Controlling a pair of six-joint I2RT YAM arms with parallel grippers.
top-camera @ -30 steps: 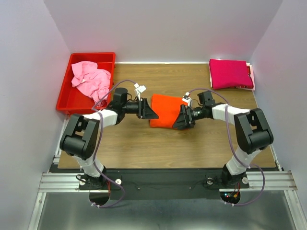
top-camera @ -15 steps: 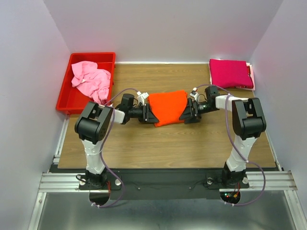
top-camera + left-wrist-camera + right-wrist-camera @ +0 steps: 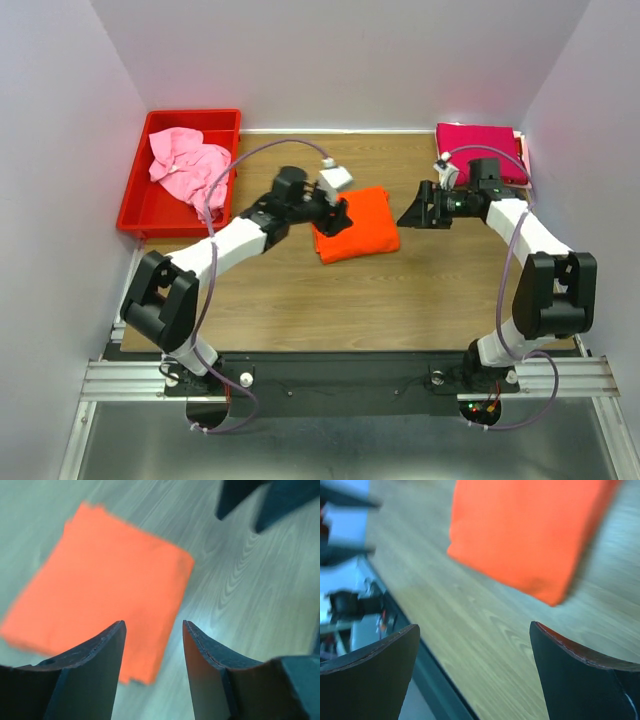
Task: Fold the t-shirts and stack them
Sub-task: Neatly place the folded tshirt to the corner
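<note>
Orange shirt (image 3: pixel 358 222) folded, both jaws open and empty, right wider; next probably grip it and stack on the magenta shirt (image 3: pixel 480 153) to its far right.

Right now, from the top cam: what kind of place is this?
Looks like a lab robot cell, not a home: a wood table boxed in by plain white walls, two arms bolted by a metal rail at its near edge, and a pink shirt in a red bin.

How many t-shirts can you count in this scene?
3: orange t-shirt folded mid-table; magenta t-shirt folded far right; pink t-shirt crumpled in the red bin. More may lie beneath.
</note>
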